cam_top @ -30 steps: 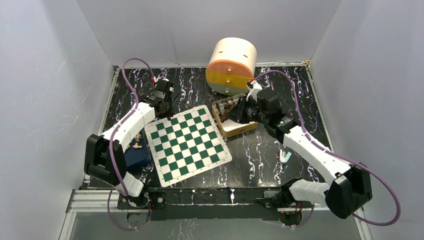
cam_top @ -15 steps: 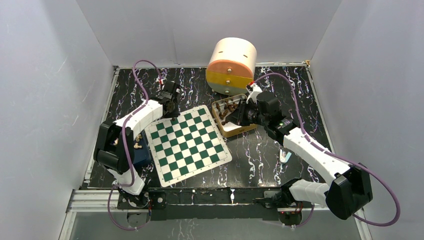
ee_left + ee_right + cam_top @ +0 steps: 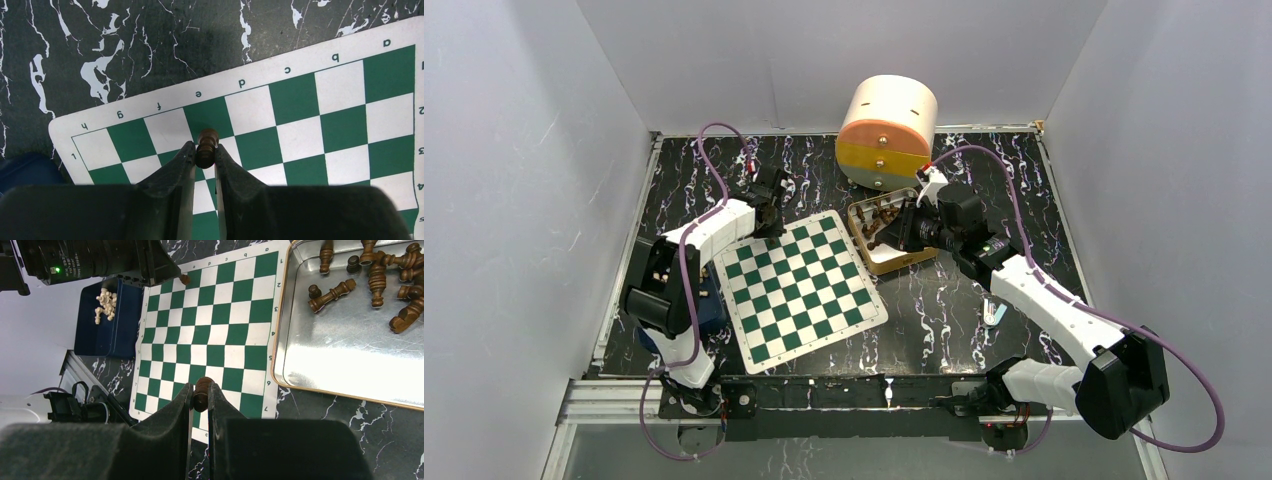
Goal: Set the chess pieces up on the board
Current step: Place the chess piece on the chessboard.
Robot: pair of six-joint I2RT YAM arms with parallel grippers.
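Since a moment ago the left arm [image 3: 709,230] has drawn its elbow in and lowered the left gripper [image 3: 205,151] over the middle of the board's [image 3: 799,285] far edge, jaws pinched narrow on a dark piece [image 3: 206,142] above the edge rank by the e mark. Just off the board's right edge, over the tray [image 3: 330,360], the right gripper [image 3: 200,392] nips another chessman [image 3: 202,386]. Nothing stands on the board yet; the tray's dark pieces [image 3: 372,270] and the white pieces [image 3: 105,302] in the blue box [image 3: 125,332] left of the board wait.
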